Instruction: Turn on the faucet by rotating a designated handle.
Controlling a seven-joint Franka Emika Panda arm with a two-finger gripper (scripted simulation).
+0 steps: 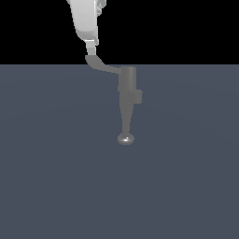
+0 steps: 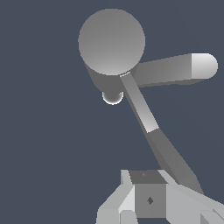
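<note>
The matte grey faucet (image 1: 127, 81) stands on the floor with a cylindrical body, a small side block (image 1: 137, 96) and a tapered spout ending in a shiny round tip (image 1: 125, 138). The thin curved handle (image 1: 103, 66) sticks out from the cylinder's top toward the exterior view's left. My gripper (image 1: 91, 46) hangs right above the handle's paddle end, at or almost at contact, and its fingers look shut with nothing between them. In the wrist view the handle (image 2: 142, 111) runs from the round faucet top (image 2: 111, 41) to beside my gripper (image 2: 146, 192).
The faucet stands on a flat blue-grey floor (image 1: 56, 163) with nothing else on it. In the wrist view a thicker grey arm with a pale rounded end (image 2: 203, 65) juts sideways from the faucet body.
</note>
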